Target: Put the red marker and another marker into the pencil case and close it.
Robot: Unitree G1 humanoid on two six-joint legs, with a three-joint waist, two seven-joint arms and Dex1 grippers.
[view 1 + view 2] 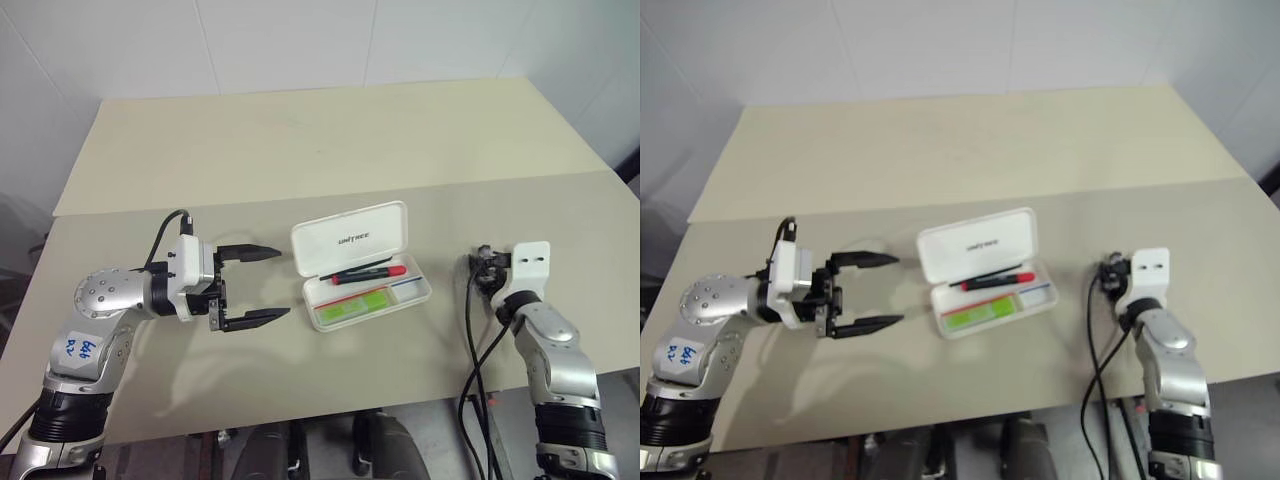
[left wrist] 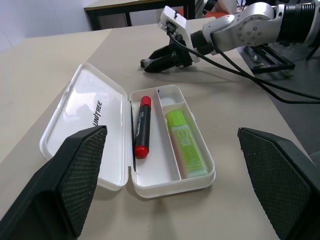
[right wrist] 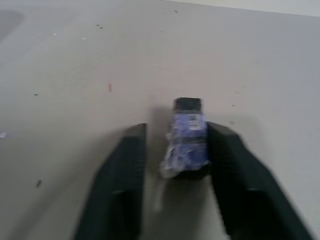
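Observation:
The white pencil case lies open in the middle of the table, lid tipped back. In its tray lie the red marker and, beside it, another marker, a chunky light-green highlighter. My left gripper hangs open just left of the case, pointing at it, with nothing between its fingers. My right gripper is right of the case, low over the table. Its fingers stand narrowly apart around a small dark object with a blue wrapper. One finger touches the object and a gap shows at the other.
A second beige table adjoins the far side of the near one. A black cable runs down from my right wrist past the table's front edge. Bare tabletop lies in front of the case.

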